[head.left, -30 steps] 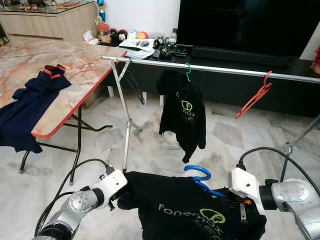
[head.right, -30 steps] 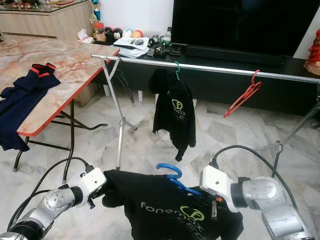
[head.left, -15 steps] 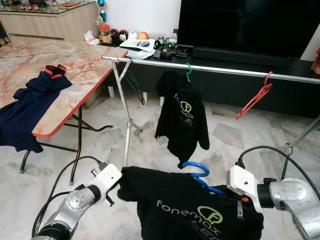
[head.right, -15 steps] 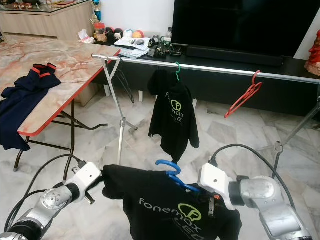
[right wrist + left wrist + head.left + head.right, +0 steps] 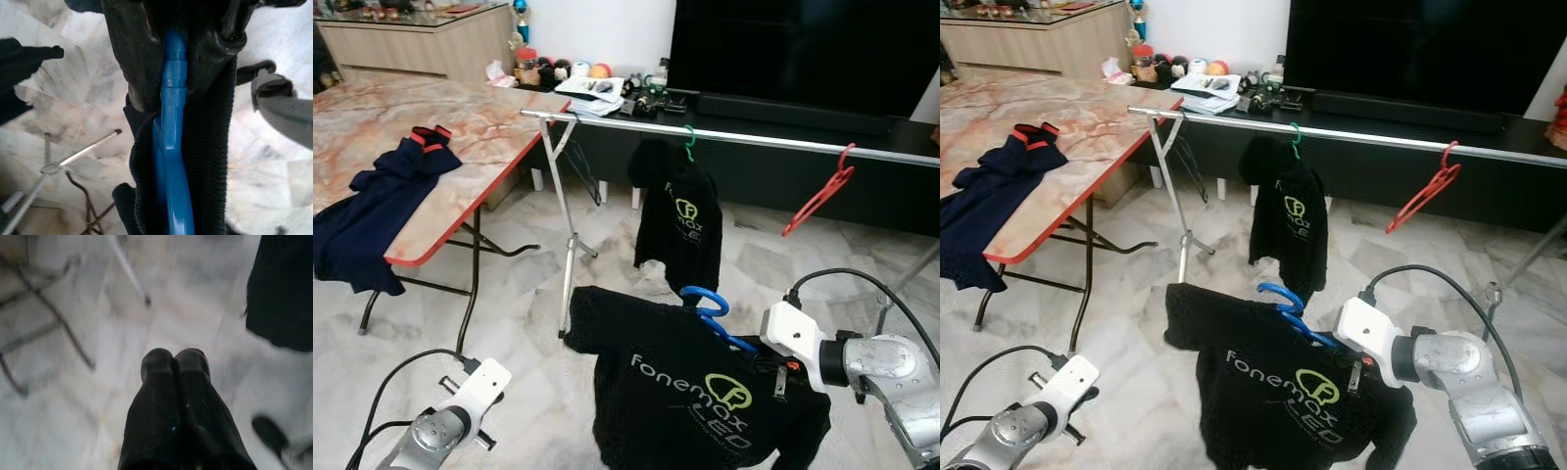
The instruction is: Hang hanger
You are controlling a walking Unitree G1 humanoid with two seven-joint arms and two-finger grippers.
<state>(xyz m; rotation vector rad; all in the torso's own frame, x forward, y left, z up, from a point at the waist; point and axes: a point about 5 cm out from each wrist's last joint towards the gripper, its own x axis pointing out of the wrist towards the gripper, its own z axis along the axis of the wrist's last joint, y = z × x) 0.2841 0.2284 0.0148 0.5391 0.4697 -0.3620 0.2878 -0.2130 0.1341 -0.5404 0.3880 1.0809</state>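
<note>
A blue hanger (image 5: 707, 302) carries a black Fonemax shirt (image 5: 675, 392). My right gripper (image 5: 175, 49) is shut on one arm of the blue hanger, with the shirt's collar bunched around its fingers. The shirt hangs free above the floor, below and in front of the silver rail (image 5: 754, 139). On the rail hang another black shirt (image 5: 680, 230) on a green hanger (image 5: 686, 143) and a bare red hanger (image 5: 819, 191). My left gripper (image 5: 175, 363) is shut on nothing, low at the left and apart from the shirt.
A marble-topped folding table (image 5: 460, 127) with a navy garment (image 5: 372, 201) stands to the left. The rack's leg (image 5: 570, 245) rises between table and shirts. A dark TV (image 5: 803, 49) and a low console lie behind the rail. The floor is marble tile.
My left gripper has let go of the shirt's sleeve and dropped low to the left. The shirt now hangs from the hanger in my right gripper alone.
</note>
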